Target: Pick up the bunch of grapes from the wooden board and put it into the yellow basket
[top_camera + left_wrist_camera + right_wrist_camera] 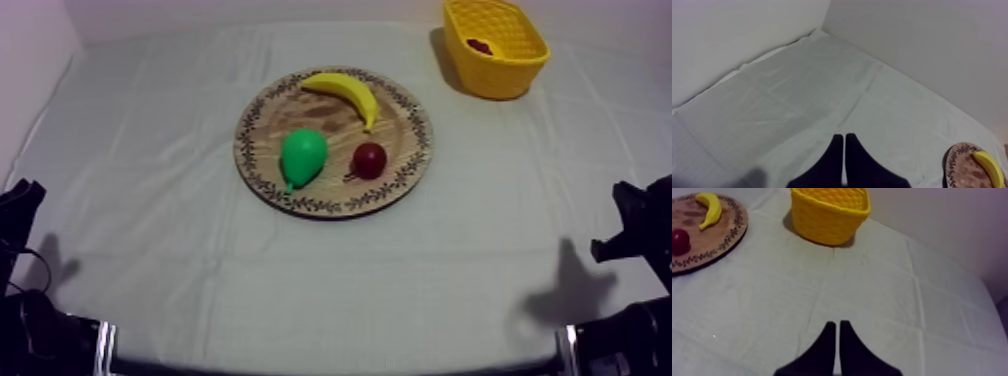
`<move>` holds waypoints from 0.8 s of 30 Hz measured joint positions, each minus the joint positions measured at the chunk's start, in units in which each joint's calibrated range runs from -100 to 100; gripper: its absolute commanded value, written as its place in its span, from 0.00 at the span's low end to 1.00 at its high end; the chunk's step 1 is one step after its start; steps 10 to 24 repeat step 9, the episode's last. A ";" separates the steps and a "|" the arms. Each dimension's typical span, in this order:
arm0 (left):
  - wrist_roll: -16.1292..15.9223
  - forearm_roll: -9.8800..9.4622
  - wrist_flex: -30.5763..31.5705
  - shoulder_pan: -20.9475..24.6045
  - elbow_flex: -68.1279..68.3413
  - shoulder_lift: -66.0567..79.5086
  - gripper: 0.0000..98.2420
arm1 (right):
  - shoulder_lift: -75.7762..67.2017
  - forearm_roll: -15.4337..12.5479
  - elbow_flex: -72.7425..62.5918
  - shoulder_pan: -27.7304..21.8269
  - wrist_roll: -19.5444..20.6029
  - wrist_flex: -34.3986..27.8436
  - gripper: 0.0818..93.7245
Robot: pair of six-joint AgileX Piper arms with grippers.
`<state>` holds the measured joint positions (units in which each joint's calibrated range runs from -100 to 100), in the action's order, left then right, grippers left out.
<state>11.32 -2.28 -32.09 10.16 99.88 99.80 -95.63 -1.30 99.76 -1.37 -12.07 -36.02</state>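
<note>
wooden board (335,125): bare wood grain, matt, dark printed pattern on its rim
cloth (150,200): grey-white fabric, matt, faintly creased around the wooden board
yellow basket (497,75): plastic-looking lattice wall, slight sheen
banana (345,90): smooth, plastic-looking, soft sheen
pear (303,155): smooth, lightly glossy
small red fruit (369,159): smooth, glossy, with a bright highlight

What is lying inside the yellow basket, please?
A dark reddish thing lies inside the yellow basket. The basket's wall covers part of it, so its kind cannot be told.
</note>
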 measured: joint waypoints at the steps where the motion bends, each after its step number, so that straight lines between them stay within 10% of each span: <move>1: 0.00 0.00 0.00 0.00 0.00 0.00 0.00 | 0.00 0.00 0.00 0.00 -0.55 0.00 0.00; 24: 0.00 0.00 0.00 0.00 0.00 0.00 0.00 | 0.00 0.00 0.00 0.13 -0.95 0.00 0.00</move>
